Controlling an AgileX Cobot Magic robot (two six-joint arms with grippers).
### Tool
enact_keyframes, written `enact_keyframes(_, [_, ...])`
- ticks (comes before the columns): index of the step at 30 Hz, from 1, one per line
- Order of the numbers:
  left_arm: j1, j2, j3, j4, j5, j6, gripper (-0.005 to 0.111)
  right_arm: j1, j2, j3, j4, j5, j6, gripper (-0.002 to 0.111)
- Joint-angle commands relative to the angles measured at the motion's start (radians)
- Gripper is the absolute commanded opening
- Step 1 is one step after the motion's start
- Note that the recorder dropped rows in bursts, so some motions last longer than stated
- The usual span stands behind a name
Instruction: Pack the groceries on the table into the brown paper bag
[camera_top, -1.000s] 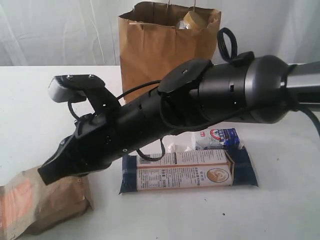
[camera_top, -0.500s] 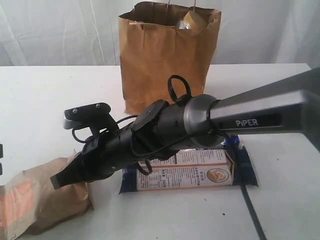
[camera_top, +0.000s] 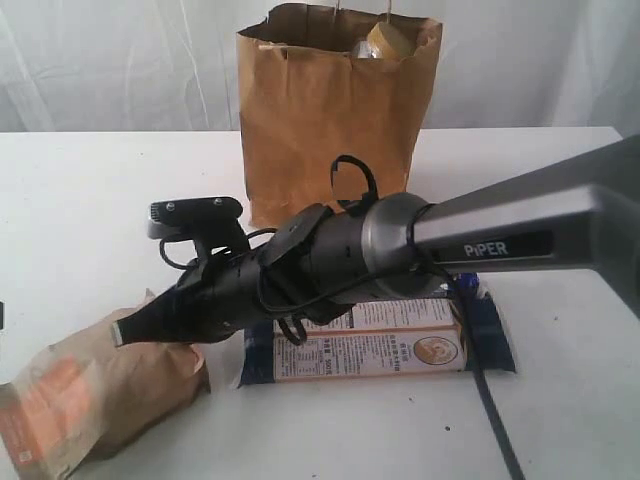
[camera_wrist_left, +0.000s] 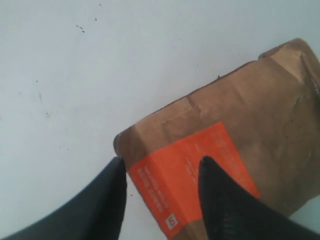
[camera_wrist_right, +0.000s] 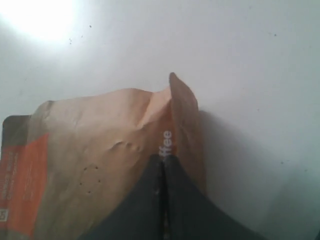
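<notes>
Sharing the table (camera_top: 80, 200): one pouch (camera_top: 90, 400), one long packet (camera_top: 380, 350), one bag (camera_top: 320, 130).

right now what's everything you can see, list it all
brown paper bag: one, kraft brown, upright at the back of the table
clear jar: one, mustard-yellow lid, showing in the bag's mouth
long packet: one, dark blue and white, flat in front of the bag, partly hidden behind the right arm
brown pouch: one, brown with an orange mark, at the table's near left
table: one, white, a few dark specks
curtain: one, white, behind the table
left gripper: one, black, open, over the pouch's orange-marked end
right gripper: one, black, shut, tips on the pouch's creased end, arm reaching across from the right
</notes>
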Motion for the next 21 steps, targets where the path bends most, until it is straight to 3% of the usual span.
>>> enact_keyframes(1, [-0.002,-0.007,0.004,0.004,0.006,0.01,0.05,-0.001,0.017,0.004,-0.017,-0.043,0.008,0.0])
enact_keyframes(5, [-0.002,-0.007,0.004,0.004,0.039,0.05,0.05,-0.01,0.056,0.004,-0.014,-0.074,0.029,0.0])
enact_keyframes(11, [-0.002,-0.007,0.004,-0.004,0.024,0.078,0.05,-0.017,0.106,0.004,-0.015,0.035,0.033,0.0])
enact_keyframes(21, [-0.002,-0.014,0.011,-0.118,0.068,0.073,0.05,-0.046,0.142,0.004,-0.011,0.061,0.133,0.0])
